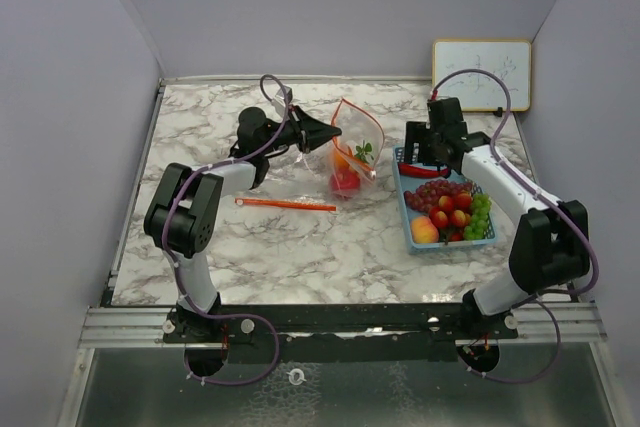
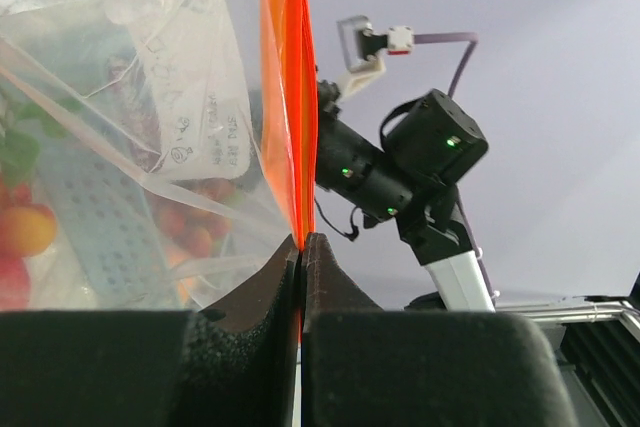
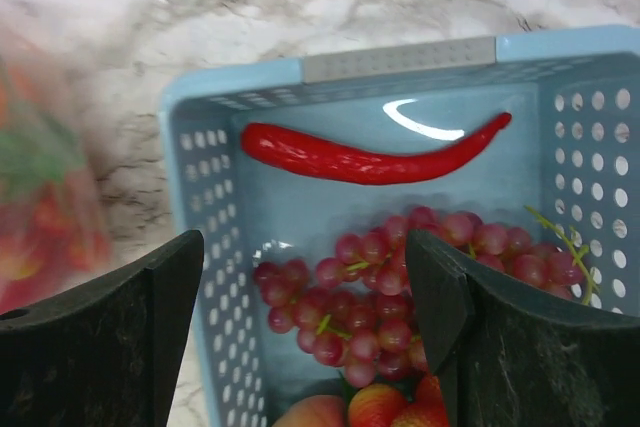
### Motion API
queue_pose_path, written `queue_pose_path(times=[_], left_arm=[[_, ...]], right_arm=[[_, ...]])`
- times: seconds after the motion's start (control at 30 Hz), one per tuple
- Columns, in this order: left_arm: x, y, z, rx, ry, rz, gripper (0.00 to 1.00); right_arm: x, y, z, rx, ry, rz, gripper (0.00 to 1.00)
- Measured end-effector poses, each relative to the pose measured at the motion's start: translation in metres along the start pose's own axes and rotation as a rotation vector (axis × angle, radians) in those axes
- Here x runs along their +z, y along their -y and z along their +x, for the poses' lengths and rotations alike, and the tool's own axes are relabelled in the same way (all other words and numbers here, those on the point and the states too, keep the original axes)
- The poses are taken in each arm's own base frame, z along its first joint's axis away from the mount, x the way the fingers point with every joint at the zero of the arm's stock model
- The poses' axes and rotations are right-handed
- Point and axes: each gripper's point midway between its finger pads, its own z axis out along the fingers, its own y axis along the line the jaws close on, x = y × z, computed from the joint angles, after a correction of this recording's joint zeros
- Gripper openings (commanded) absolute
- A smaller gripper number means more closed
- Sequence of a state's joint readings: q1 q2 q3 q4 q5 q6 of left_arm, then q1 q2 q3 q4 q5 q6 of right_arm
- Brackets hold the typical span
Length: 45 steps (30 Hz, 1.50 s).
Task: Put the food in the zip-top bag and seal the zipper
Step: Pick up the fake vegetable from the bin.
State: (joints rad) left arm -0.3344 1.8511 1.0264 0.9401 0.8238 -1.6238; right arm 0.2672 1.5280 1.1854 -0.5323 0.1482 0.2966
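A clear zip-top bag (image 1: 355, 147) with an orange zipper strip stands at the table's middle, with a red tomato (image 1: 345, 182) and an orange fruit inside. My left gripper (image 1: 328, 133) is shut on the bag's orange rim (image 2: 290, 97) and holds it up. My right gripper (image 1: 430, 155) is open over the far end of the light-blue basket (image 1: 410, 227), above the purple grapes (image 3: 375, 297) and the red chili (image 3: 370, 159). A peach (image 1: 424, 230), small red fruits (image 1: 450, 209) and green grapes (image 1: 480, 217) also lie in the basket.
An orange strip (image 1: 285, 204) lies on the marble table left of the bag. A small whiteboard (image 1: 481, 74) leans on the back right wall. Grey walls enclose the table on three sides.
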Motion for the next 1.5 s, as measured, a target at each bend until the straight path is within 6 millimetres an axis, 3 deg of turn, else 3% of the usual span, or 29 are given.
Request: queue_pose_path(times=[0.2, 0.33, 0.6, 0.77, 1.17, 1.5], left_arm=[[-0.001, -0.004, 0.004, -0.005, -0.025, -0.016, 0.0], [0.001, -0.003, 0.004, 0.007, -0.047, -0.032, 0.0], [0.001, -0.004, 0.006, 0.016, -0.069, -0.046, 0.0], [0.0, -0.004, 0.006, 0.015, -0.073, -0.046, 0.0], [-0.004, -0.004, 0.0, 0.014, -0.065, -0.048, 0.0], [-0.005, -0.004, -0.001, 0.01, -0.061, -0.048, 0.0]], right_arm=[[0.027, 0.024, 0.039, -0.067, -0.1, 0.082, 0.79], [0.041, 0.032, 0.051, -0.125, -0.119, 0.101, 0.75], [0.068, 0.035, 0.03, -0.257, -0.007, 0.088, 0.65], [0.085, 0.032, 0.027, -0.283, 0.012, 0.039, 0.65], [0.094, 0.017, 0.024, -0.298, 0.036, -0.062, 0.62], [0.067, 0.007, 0.011, -0.316, 0.076, -0.125, 0.63]])
